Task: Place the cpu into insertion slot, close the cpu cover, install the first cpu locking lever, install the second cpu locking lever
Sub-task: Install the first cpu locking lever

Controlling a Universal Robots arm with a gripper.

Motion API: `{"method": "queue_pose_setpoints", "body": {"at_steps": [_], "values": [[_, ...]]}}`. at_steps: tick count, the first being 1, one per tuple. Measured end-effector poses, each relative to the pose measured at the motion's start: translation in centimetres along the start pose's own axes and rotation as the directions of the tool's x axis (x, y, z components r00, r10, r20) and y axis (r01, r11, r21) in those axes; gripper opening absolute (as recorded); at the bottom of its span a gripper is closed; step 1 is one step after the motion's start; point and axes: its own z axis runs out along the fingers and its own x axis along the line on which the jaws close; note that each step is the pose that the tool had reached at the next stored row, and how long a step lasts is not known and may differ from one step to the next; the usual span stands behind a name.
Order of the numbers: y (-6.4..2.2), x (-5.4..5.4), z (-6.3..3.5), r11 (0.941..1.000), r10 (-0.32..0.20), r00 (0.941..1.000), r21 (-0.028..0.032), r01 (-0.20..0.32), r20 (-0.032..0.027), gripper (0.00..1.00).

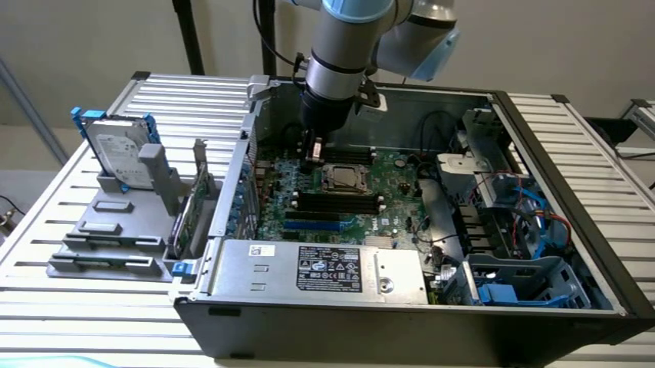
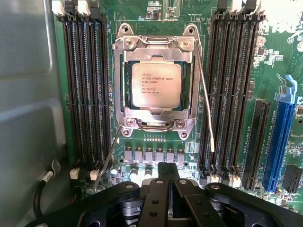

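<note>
The cpu [image 2: 156, 85], a pale square chip with printed text, lies flat in the insertion slot [image 2: 127, 90] on the green motherboard. The silvery cpu cover [image 2: 118, 80] is folded down around it like a frame. Two thin wire locking levers stand free of their catches: one [image 2: 207, 104] runs along one side of the socket, the other [image 2: 108, 158] angles out from the opposite corner. My gripper [image 2: 168, 174] is shut with nothing between its black fingers, hovering just off the socket's edge. In the exterior view the gripper [image 1: 315, 149] hangs over the board to the exterior view's left of the socket [image 1: 345, 178].
Long black memory slots [image 2: 85, 85] flank the socket on both sides. A blue expansion slot [image 2: 279, 137] lies further out. The grey power supply box [image 1: 317, 268] fills the case front; drive cages and cables [image 1: 511, 207] sit to the exterior view's right. A hard drive [image 1: 113, 149] stands outside.
</note>
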Motion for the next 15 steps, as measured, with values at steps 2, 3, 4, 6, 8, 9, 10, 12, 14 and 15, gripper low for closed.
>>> {"method": "queue_pose_setpoints", "body": {"at_steps": [2, 3, 4, 6, 8, 9, 10, 12, 14, 15], "values": [[0.0, 0.0, -0.01, 1.0, 0.0, 1.0, 0.0, 0.0, 0.0, 0.11], [0.0, 0.0, -0.01, 1.0, 0.0, 1.0, 0.0, 0.0, 0.0, 0.11], [0.0, 0.0, -0.02, 1.0, 0.0, 1.0, 0.0, 0.0, 0.0, 0.11], [0.0, 0.0, -0.02, 1.0, 0.0, 1.0, 0.0, 0.0, 0.0, 0.11], [-0.01, 0.0, -0.03, 1.0, 0.0, 1.0, 0.0, 0.0, 0.0, 0.11], [-0.02, -0.03, -0.05, 1.0, 0.0, 1.0, 0.0001, 0.0, -0.0012, 0.11], [-0.04, -0.06, -0.06, 1.0, -0.001, 1.0, 0.0005, 0.001, -0.0045, 0.11], [-0.24, -0.11, -0.12, 1.0, 0.001, 0.9999, 0.0031, -0.001, -0.0133, 0.11], [-0.45, -0.13, -0.22, 1.0, 0.003, 0.9997, 0.0069, -0.003, -0.0258, 0.11], [-0.52, -0.13, -0.26, 0.9999, 0.005, 0.9995, 0.0097, -0.005, -0.0311, 0.11]]}}
